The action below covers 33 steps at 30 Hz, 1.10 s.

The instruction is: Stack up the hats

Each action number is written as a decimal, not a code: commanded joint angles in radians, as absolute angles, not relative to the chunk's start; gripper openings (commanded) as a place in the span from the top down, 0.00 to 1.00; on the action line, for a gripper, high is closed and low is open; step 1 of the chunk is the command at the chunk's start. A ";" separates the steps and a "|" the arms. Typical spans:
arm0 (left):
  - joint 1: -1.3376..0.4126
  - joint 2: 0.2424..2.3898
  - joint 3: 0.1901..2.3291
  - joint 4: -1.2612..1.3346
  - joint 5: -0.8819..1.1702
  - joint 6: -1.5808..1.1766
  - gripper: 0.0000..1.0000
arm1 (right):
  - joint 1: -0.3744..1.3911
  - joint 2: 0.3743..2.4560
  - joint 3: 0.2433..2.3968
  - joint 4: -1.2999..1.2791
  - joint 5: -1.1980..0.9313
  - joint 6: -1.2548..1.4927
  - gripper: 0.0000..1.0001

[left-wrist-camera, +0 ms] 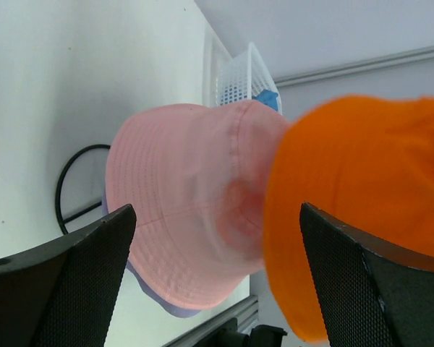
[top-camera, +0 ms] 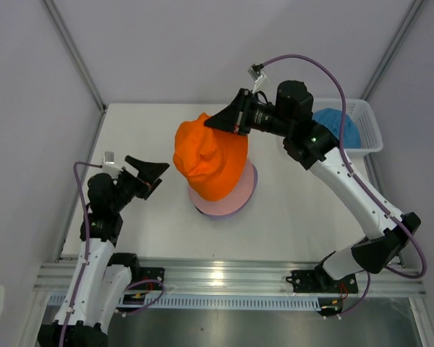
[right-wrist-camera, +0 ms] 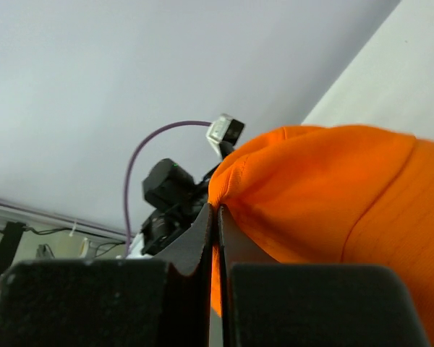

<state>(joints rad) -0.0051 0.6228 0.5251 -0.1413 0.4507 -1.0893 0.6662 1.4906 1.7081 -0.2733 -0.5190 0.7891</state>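
1. While right gripper (top-camera: 230,121) is clamped on a fold of the orange hat (top-camera: 210,155), that hat hangs below the jaws, approx. over the pink hat (top-camera: 218,205) but offset twd far-left.
2. Pink hat sits on lavender hat (top-camera: 254,181), near centre.
3. Left gripper (top-camera: 153,173): jaws apart, empty, just left of both; right arm does the lowering, I'd judge.
4. Blue hat (top-camera: 338,127) lies in basket (top-camera: 370,137), far right, well apart.

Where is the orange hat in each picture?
Top external: middle; the orange hat hangs from the right pincer.
Left wrist: orange hat on the right, blurry.
Right wrist: orange hat fills the right, pinched.
Shared landmark: the pink hat, under it from above, left of it in left wrist.
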 commanded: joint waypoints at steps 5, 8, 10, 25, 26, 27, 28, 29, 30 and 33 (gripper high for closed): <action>0.035 0.623 0.515 0.058 0.538 -1.120 0.05 | 0.677 1.457 1.620 -0.156 -0.574 0.874 1.00; 0.035 0.620 0.514 0.063 0.571 -1.121 0.06 | 0.678 1.463 1.563 -0.111 -0.586 0.894 1.00; 0.035 0.615 0.512 0.057 0.586 -1.129 0.06 | 0.677 1.482 1.554 -0.086 -0.600 0.907 1.00; 0.038 0.603 0.396 0.044 0.606 -1.276 0.08 | 0.646 1.555 1.534 -0.155 -0.635 0.781 1.00; 0.040 0.601 0.381 0.057 0.607 -1.282 0.11 | 0.644 1.554 1.531 -0.167 -0.632 0.769 1.00; 0.038 0.595 0.374 0.063 0.609 -1.284 0.12 | 0.640 1.552 1.520 -0.179 -0.627 0.758 1.00; 0.038 0.591 0.361 0.067 0.607 -1.281 0.12 | 0.637 1.549 1.519 -0.205 -0.624 0.738 1.00; 0.038 0.588 0.357 0.067 0.607 -1.278 0.12 | 0.634 1.548 1.516 -0.215 -0.620 0.729 1.00; 0.038 0.581 0.353 0.080 0.606 -1.276 0.12 | 0.630 1.545 1.513 -0.224 -0.618 0.720 1.00; 0.040 0.568 0.304 0.197 0.627 -1.307 0.13 | 0.618 1.539 1.505 -0.235 -0.614 0.706 1.00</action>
<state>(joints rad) 0.0257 0.5896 0.3344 0.0475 0.5865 -1.2606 0.6289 1.5547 1.5063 -0.2184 -0.6170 0.7509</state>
